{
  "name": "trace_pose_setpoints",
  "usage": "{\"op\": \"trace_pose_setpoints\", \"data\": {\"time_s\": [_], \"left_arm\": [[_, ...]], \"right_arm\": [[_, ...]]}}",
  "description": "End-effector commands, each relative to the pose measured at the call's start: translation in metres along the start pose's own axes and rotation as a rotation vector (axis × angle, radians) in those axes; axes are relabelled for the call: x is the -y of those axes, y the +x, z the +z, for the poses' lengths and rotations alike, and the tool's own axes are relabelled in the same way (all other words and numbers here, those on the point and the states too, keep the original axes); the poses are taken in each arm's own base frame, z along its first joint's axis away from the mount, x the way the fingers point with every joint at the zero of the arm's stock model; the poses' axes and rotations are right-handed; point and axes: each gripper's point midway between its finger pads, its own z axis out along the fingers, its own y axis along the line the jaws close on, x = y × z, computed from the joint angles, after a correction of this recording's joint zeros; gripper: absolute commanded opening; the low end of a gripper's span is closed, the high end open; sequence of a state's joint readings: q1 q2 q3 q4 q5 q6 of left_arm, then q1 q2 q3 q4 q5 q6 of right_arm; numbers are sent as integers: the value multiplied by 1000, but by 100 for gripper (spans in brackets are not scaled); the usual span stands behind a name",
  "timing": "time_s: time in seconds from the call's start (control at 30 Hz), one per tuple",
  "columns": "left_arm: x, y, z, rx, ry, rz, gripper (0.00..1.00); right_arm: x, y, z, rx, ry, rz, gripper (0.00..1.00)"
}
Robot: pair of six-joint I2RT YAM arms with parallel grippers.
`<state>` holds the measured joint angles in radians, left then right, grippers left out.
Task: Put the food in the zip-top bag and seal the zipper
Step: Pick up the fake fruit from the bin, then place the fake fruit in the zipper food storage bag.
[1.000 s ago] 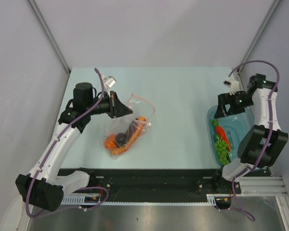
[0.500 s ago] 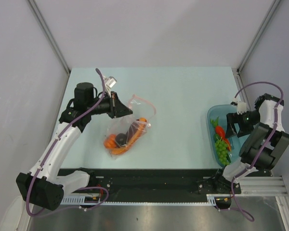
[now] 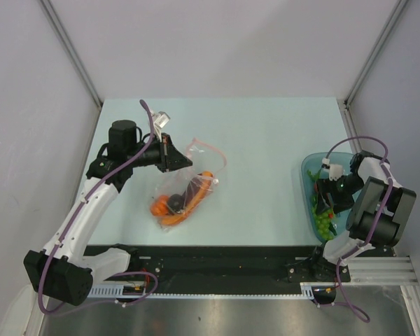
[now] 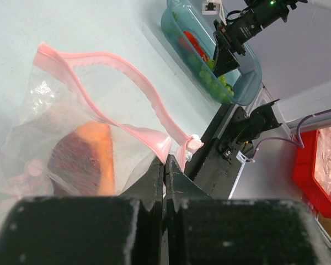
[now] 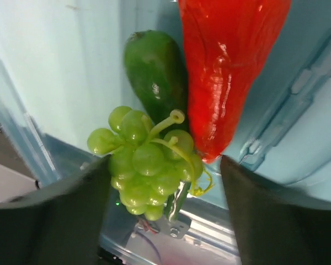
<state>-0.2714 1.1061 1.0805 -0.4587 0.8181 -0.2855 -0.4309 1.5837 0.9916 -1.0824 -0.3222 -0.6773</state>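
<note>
the zip-top bag point(image 3: 189, 178) lies left of the middle of the tabletop point(image 3: 266, 133), close to the front edge. the left jaws are clenched on the clear plastic at the bag's mouth, right beside the zipper point(image 4: 94, 56), and hold that rim lifted. the pink strip arcs up and away from the jaws, so the mouth gapes toward the far right. inside the bag sit the orange slice point(image 4: 85, 160), a dark ball point(image 3: 175, 201) and an orange-red round fruit point(image 3: 158, 207), bunched toward the bag's near end.

between the bag and the teal bowl point(image 3: 308, 164) there is a wide stretch of bare tabletop, and more behind the bag up to the far edge. the bowl sits hard against the tabletop's right edge, close to the right wall, with its near end by the black rail at the front.

the right arm point(image 3: 374, 210) folds tightly over the bowl. the right jaws are closing but still fairly open, one finger on each side of the green grape bunch point(image 5: 146, 165), low inside the bowl. the bunch lies against a dark green piece point(image 5: 157, 72) and a red piece point(image 5: 226, 72). whether either finger touches the grapes cannot be told. the bowl's wall runs close behind the bunch, leaving little room on that side.
</note>
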Motion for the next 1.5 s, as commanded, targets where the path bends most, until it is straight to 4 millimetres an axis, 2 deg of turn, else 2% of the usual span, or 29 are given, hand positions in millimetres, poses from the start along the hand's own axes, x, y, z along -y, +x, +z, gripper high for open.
{"op": "trace_pose_setpoints", "data": {"time_s": [0.0, 0.03, 0.13, 0.17, 0.23, 0.27, 0.3, 0.4, 0.53, 0.63, 0.67, 0.73, 0.77, 0.87, 0.9, 0.97, 1.0, 1.1, 1.13, 1.17, 1.2, 1.23, 1.27, 1.33, 1.37, 1.4, 1.43, 1.47], "left_arm": [[2, -11, -5, 29, -7, 57, 0], [2, -11, -4, 29, -7, 57, 0], [0, -11, -3, 28, -11, 52, 0], [1, -12, -3, 27, -8, 55, 0], [1, -12, -4, 28, -9, 56, 0], [1, -12, -5, 31, -12, 59, 0], [2, -12, -5, 29, -11, 59, 0], [2, -10, -5, 27, -8, 59, 0], [0, -10, -3, 22, -8, 54, 0], [-1, -10, -3, 20, -10, 58, 0], [-1, -11, -3, 21, -10, 62, 0], [-1, -11, -3, 20, -10, 62, 0], [-1, -11, -2, 19, -10, 61, 0], [0, -11, -2, 23, -4, 59, 0], [0, -11, -2, 24, -4, 57, 0], [1, -13, -1, 29, 2, 53, 0], [1, -12, -1, 26, 6, 49, 0], [0, -16, -1, 28, 0, 50, 0], [-1, -16, 0, 25, -2, 50, 0], [0, -17, -1, 24, -3, 53, 0], [1, -17, -1, 23, -1, 54, 0], [1, -17, -1, 25, -4, 55, 0], [1, -17, -2, 26, -5, 52, 0], [0, -16, -2, 28, -7, 44, 0], [0, -17, -3, 34, -3, 35, 0], [2, -17, -3, 39, 3, 34, 0], [2, -19, -4, 45, 6, 31, 0], [4, -20, -3, 53, 13, 24, 0]], "right_arm": [[18, -9, 1, 24, 92, 13, 71], [21, -10, -2, 28, 108, 3, 66], [31, -15, -10, 45, 165, -25, 38], [34, -16, -13, 50, 176, -33, 32], [36, -21, -23, 63, 193, -43, 20], [36, -24, -31, 83, 204, -52, 9], [35, -24, -35, 88, 205, -59, 3], [32, -34, -58, 157, 230, -85, 0], [27, -65, -97, 284, 282, -115, 0], [15, -81, -114, 326, 278, -138, 0], [9, -92, -126, 361, 287, -161, 0], [3, -101, -133, 378, 291, -173, 0], [-4, -112, -143, 410, 295, -189, 0], [-41, -136, -154, 487, 191, -241, 0], [-63, -152, -166, 536, 159, -299, 0], [-97, -175, -171, 598, 46, -336, 0], [-126, -189, -176, 631, 3, -393, 0], [-179, -220, -182, 712, -130, -447, 0], [-217, -225, -182, 722, -197, -523, 0], [-234, -236, -183, 751, -228, -553, 0], [-252, -240, -185, 764, -272, -544, 0], [-283, -237, -182, 761, -338, -586, 0], [-300, -244, -190, 818, -366, -621, 0], [-331, -240, -193, 836, -451, -615, 0], [-350, -238, -184, 854, -493, -650, 0], [-360, -232, -189, 883, -514, -653, 0], [-367, -229, -185, 886, -542, -615, 0], [-382, -225, -175, 897, -577, -630, 0]]}}
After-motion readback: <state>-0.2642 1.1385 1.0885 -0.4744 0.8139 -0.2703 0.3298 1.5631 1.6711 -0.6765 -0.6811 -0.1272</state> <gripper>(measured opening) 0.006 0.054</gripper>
